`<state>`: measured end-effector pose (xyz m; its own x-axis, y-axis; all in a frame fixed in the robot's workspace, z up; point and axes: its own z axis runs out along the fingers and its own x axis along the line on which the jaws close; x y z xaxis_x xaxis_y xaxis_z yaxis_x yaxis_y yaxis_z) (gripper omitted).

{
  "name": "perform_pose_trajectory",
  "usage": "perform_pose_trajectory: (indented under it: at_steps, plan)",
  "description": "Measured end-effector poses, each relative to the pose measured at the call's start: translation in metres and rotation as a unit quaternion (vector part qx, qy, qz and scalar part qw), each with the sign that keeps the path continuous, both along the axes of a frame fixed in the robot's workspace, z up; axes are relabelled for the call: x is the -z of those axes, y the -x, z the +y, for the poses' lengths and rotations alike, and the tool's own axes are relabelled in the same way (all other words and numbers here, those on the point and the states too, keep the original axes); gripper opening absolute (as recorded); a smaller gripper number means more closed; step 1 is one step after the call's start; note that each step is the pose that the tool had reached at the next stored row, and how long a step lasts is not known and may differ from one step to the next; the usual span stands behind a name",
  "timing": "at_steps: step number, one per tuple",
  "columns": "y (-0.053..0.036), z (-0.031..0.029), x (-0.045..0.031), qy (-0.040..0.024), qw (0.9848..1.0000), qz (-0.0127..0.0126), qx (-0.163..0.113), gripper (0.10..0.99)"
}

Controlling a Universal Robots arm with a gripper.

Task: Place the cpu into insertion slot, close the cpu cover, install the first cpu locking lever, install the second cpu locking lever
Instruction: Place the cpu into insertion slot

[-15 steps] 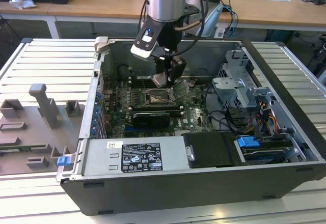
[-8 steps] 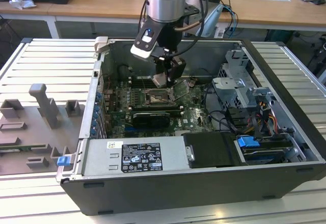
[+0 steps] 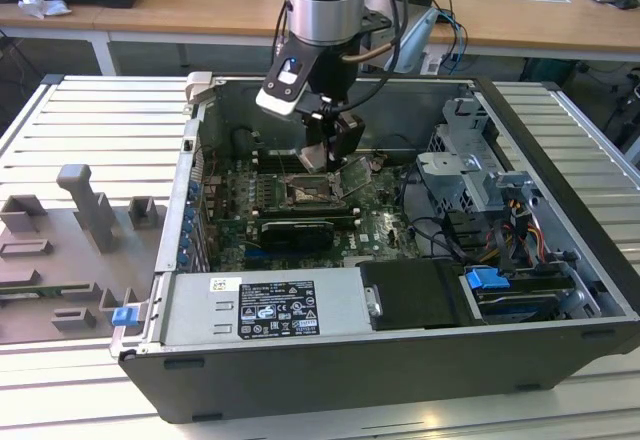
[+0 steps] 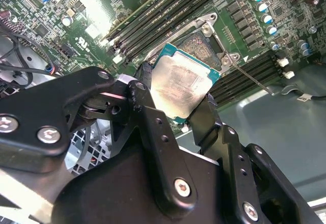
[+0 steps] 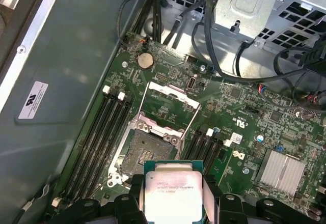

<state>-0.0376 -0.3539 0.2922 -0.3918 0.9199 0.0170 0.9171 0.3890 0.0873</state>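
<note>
My gripper hangs inside the open computer case, shut on the cpu, a silver-faced square chip with a green edge. In both wrist views the chip sits between the two black fingers, held by opposite edges. It is above the insertion slot, off to one side and apart from it. The slot's dark pin grid is bare. The cpu cover stands swung open on its hinge, away from the slot. A thin locking lever sticks out beside the socket, released.
Long black memory slots flank the socket on both sides. Black cables and a metal drive cage lie at the exterior view's right. A power supply is at the front, a finned heatsink is on the board, and the grey case wall is close by.
</note>
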Motion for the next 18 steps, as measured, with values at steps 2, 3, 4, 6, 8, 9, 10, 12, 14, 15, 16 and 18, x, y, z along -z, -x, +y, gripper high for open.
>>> perform_pose_trajectory:
  at_steps: [2,3,4,6,8,9,10,12,14,15,16,18]
  plan:
    - [0.0,0.0,0.0003,0.0,1.0,0.0,0.001,0.541]
    - [0.0,0.0,0.0004,0.0,1.0,0.0,0.001,0.541]
    - [0.0,0.0,0.0007,0.0,1.0,0.0,0.002,0.541]
    - [0.0,0.0,0.0009,0.0,1.0,0.0,0.003,0.541]
    - [0.0,0.0,0.0012,0.0,1.0,0.0,0.003,0.541]
    - [0.0,0.0,0.0014,0.0,1.0,0.0,0.004,0.541]
    - [0.0,0.0,0.0015,0.0,1.0,0.0,0.004,0.541]
    - [0.0,0.0,0.0017,0.0,1.0,0.0,0.005,0.541]
    - [0.0,0.0,0.002,0.0,1.0,0.0,0.006,0.541]
    - [0.0,0.0,0.0022,0.0,1.0,0.0,0.007,0.541]
    - [0.0,0.0,0.0023,0.0,1.0,0.0001,0.007,0.541]
    - [0.0,0.0,0.0025,0.0,1.0,0.0,0.008,0.541]
